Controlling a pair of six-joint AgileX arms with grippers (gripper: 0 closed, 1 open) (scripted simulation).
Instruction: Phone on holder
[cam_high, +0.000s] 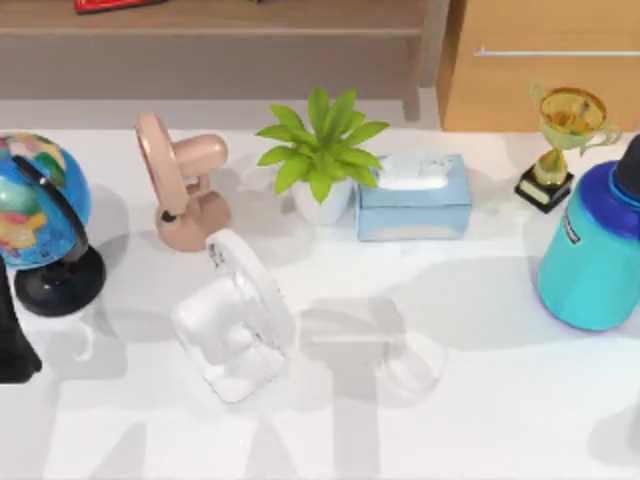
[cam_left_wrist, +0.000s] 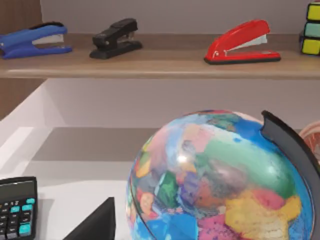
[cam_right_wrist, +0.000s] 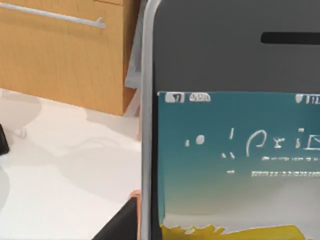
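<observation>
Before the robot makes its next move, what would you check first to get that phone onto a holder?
1. Phone located: the silver-rimmed phone with a teal screen stands upright close before the right wrist camera. Ok.
2. Right gripper beside the phone's rim, hold secure: cannot tell.
3. Holder identified: a white round-framed stand sits mid-table and a pink desk fan behind it. Ok.
4. Path from the right: the tall teal bottle with a blue top stands at the table's right side. Not ok, steer around it.
5. Left arm parked at the left edge by the colourful globe. Ok.
</observation>
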